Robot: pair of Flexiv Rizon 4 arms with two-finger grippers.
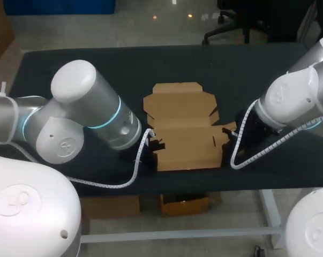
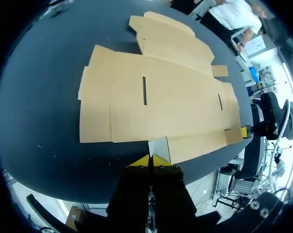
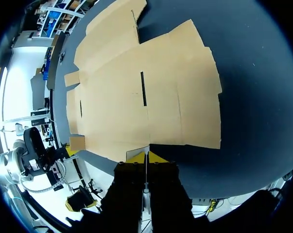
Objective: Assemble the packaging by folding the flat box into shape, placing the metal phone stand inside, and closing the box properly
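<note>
The flat brown cardboard box (image 1: 185, 131) lies unfolded on the black table, near its front edge. My left gripper (image 1: 152, 143) is at the box's left side; in its wrist view the yellow tips (image 2: 150, 161) are shut on a small side flap (image 2: 159, 148) that tilts up off the table. At the opposite side, my right gripper (image 1: 230, 133) has its tips (image 3: 145, 157) shut on the matching flap (image 3: 138, 148). Each wrist view shows the other gripper at the far flap: right gripper (image 2: 244, 131), left gripper (image 3: 71, 151). No metal phone stand is in view.
Bare black table (image 1: 70, 59) lies behind and to both sides of the box. The table's front edge runs just below the box, close to both grippers. Both arms' cable hoses (image 1: 134, 171) loop above the table.
</note>
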